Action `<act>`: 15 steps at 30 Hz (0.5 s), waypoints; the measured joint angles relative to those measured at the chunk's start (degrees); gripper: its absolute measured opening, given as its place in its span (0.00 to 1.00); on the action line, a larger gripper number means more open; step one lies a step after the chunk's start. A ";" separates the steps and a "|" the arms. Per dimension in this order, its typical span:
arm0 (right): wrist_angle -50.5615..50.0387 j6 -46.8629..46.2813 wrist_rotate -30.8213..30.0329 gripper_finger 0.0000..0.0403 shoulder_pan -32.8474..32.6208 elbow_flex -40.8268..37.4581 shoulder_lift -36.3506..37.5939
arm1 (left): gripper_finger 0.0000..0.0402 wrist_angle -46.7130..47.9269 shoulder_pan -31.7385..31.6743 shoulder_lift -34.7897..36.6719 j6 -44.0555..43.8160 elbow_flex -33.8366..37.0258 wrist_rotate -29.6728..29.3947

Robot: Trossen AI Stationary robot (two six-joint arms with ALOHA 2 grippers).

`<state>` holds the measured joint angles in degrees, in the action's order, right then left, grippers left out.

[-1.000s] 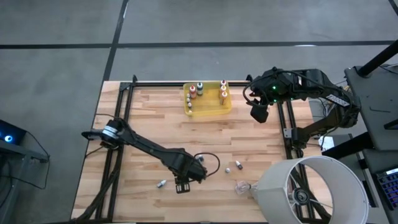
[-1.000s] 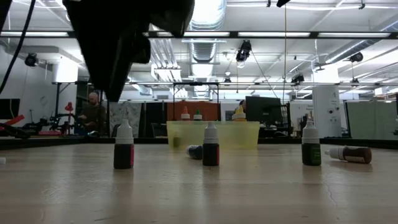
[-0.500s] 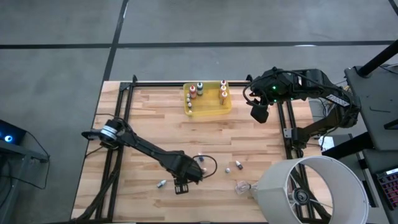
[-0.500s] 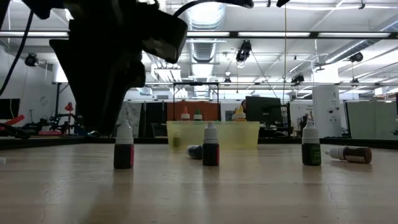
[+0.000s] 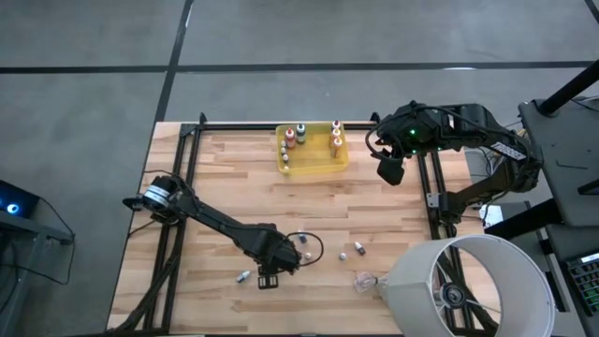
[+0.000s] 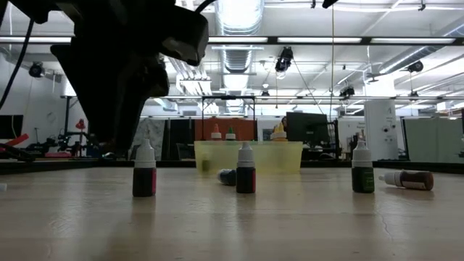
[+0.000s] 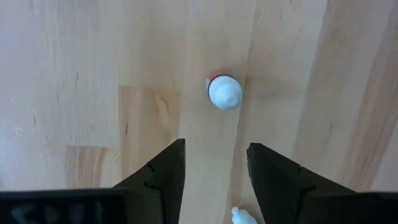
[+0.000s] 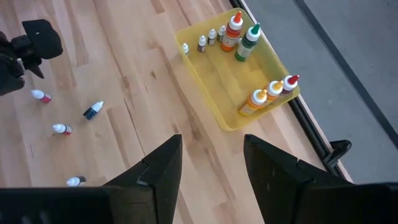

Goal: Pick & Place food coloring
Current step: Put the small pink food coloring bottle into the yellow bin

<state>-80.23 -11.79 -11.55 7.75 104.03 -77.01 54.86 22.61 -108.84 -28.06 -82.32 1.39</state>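
Several tiny food coloring bottles are loose on the wooden table. Three stand upright [image 6: 144, 171] [image 6: 246, 170] [image 6: 362, 168] and three lie on their sides [image 6: 409, 179] [image 6: 227, 176]. My left gripper [image 7: 214, 167] [image 5: 270, 273] points down over the near middle of the table, open and holding nothing. An upright white-capped bottle with a red body [image 7: 224, 92] stands just beyond its fingertips, and another cap [image 7: 242, 216] shows by one finger. My right gripper [image 8: 208, 167] [image 5: 390, 171] waits open, high at the far right. The yellow tray [image 5: 318, 167] holds more bottles.
A crumpled clear plastic scrap [image 5: 363, 281] lies near the front right, beside a large white round lampshade [image 5: 468, 285]. A black cable [image 5: 316, 245] loops by my left wrist. Dark frame rails [image 5: 432, 192] run along both table sides. Bare wood lies between the tray and the loose bottles.
My left gripper has sunk toward the table and shifted a little toward the table's left edge, still pointing down. The bottles have not moved.
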 joint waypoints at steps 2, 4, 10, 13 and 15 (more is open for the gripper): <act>0.02 0.00 -0.02 0.41 0.00 0.00 0.00 | 0.36 -0.82 0.00 0.00 0.88 -0.02 0.00; 0.02 0.00 -0.02 0.41 0.00 0.00 0.00 | 0.36 -2.76 0.00 0.03 1.80 -0.04 0.00; 0.04 -0.04 -0.02 0.41 0.00 0.00 0.00 | 0.36 -4.44 -0.03 0.03 3.09 -0.04 0.13; 0.07 -0.02 -0.02 0.41 0.00 -0.02 0.00 | 0.36 -4.91 -0.03 0.03 4.14 -0.04 0.15; 0.11 -0.16 -0.02 0.41 0.00 -0.01 0.00 | 0.36 -5.42 -0.03 0.03 4.53 -0.04 0.15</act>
<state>-80.11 -11.95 -11.57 7.75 104.01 -77.01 49.44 22.59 -108.81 -23.52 -82.37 1.54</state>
